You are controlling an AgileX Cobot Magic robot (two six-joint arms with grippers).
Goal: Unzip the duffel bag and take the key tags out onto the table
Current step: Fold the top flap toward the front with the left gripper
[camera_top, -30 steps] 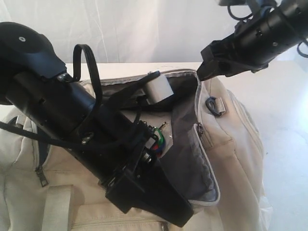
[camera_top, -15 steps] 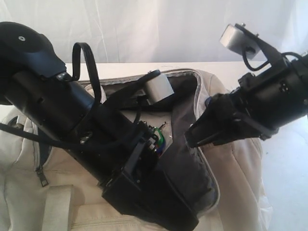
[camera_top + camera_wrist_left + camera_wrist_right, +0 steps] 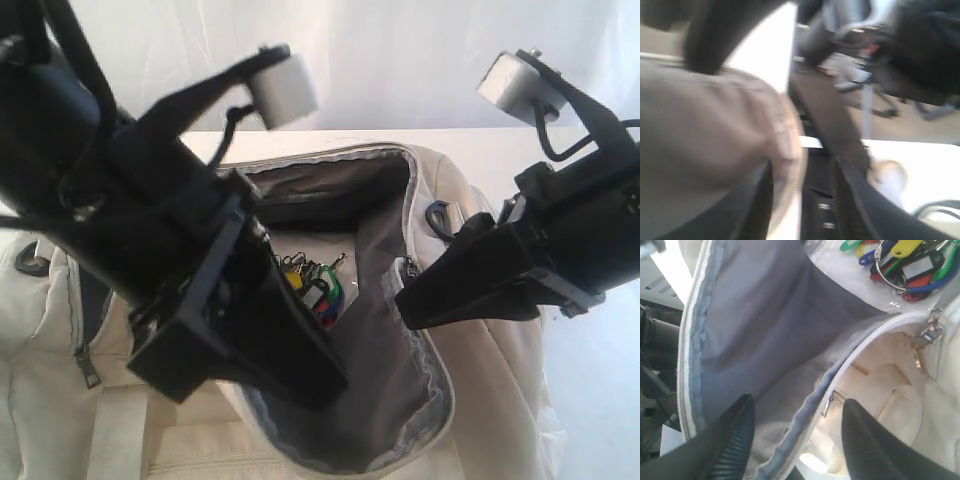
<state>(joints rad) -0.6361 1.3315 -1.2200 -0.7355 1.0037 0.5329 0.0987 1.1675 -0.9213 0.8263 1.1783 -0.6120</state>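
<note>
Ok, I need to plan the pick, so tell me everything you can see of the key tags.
The key tags are a small bunch of oblong plastic tags, green, yellow, blue, red and one dark with a pale label window, on metal rings. They lie heaped on the pale, glossy floor inside the open duffel bag, beside its grey lining. In the exterior view the left arm hides part of the bunch. Nothing grips them.

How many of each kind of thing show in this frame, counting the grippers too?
Duffel bag: 1
Bunch of key tags, inside the bag: 1
Table: 1
Grippers: 2, the left gripper and the right gripper
Total: 5
</note>
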